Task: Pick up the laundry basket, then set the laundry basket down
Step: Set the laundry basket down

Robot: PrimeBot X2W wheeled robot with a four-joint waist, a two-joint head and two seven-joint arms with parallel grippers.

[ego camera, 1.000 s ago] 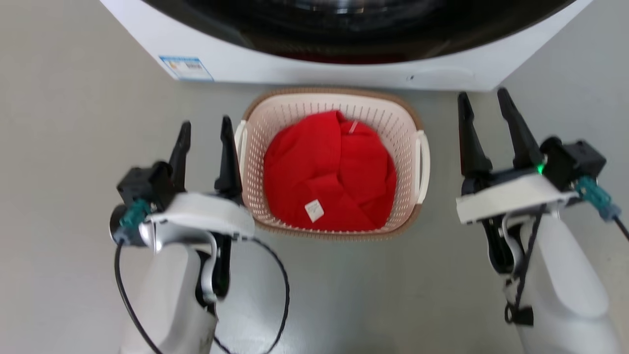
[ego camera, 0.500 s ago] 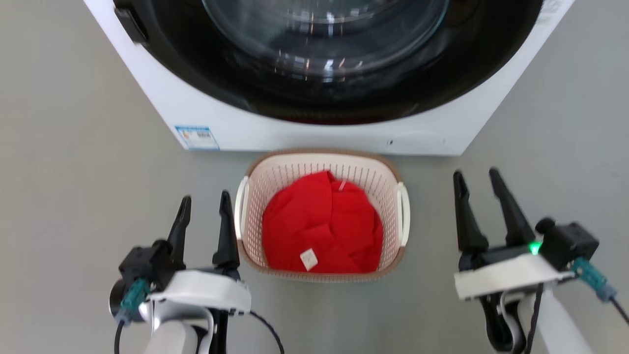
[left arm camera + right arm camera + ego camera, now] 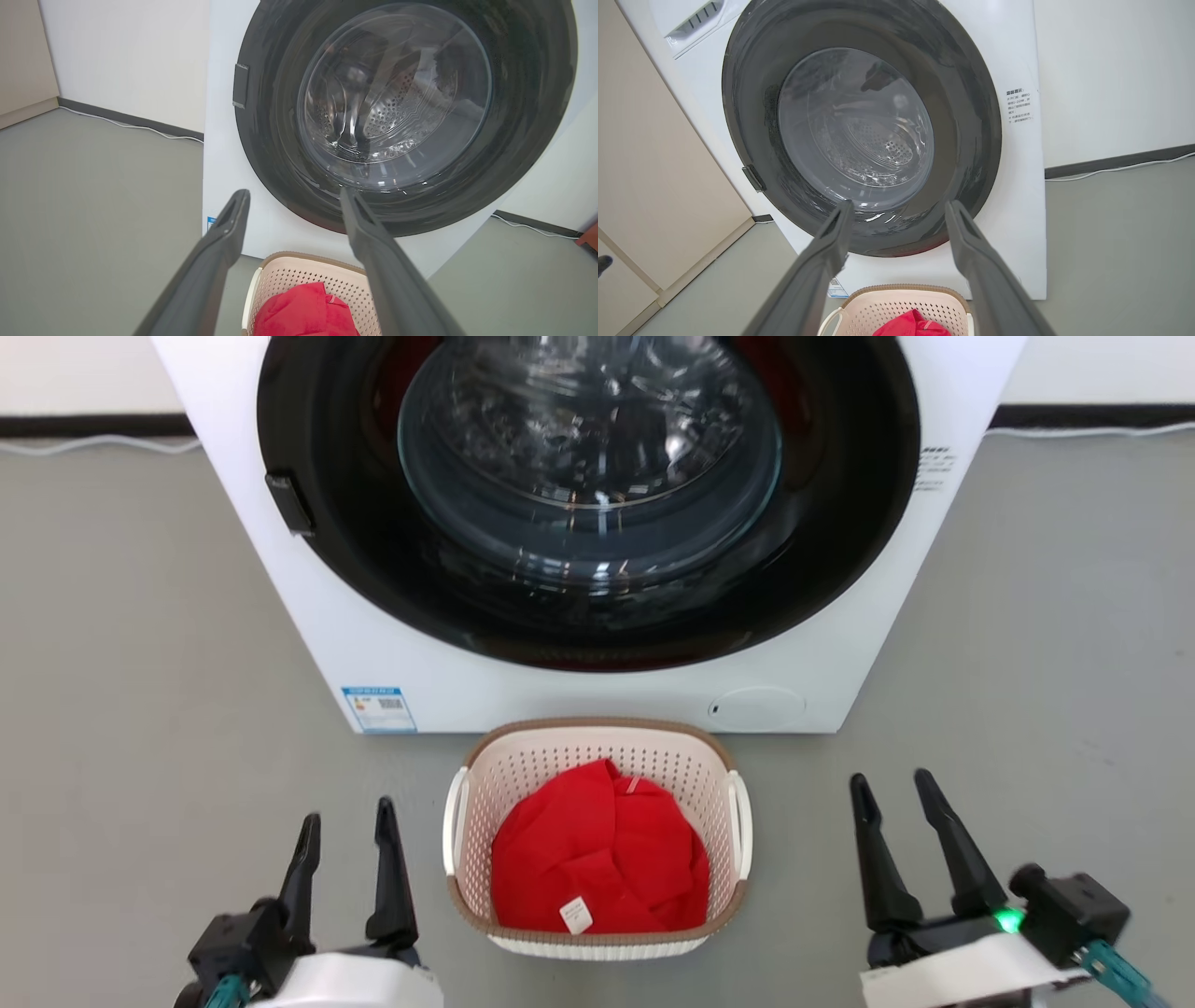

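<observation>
laundry basket [image 3: 560,767]: cream, perforated, brown rim, holds red cloth [image 3: 597,859] | left gripper [image 3: 347,814]: fingers parted, empty, basket just to its right | right gripper [image 3: 891,780]: parted, empty, basket well to its left

**Basket between the grippers, washer beyond the fingertips**

The laundry basket [image 3: 597,758] sits on the floor [image 3: 140,709] between the left gripper [image 3: 347,812] and the right gripper [image 3: 891,780], touching neither and nearer the left one. A bundled garment [image 3: 597,859] lies inside it. Past both sets of fingertips, behind the basket, stands the washing machine [image 3: 420,663], its door [image 3: 590,467] facing the grippers. The basket's far rim seems to stand just clear of the machine's front. A cable [image 3: 93,445] runs along the wall foot farther back.
</observation>
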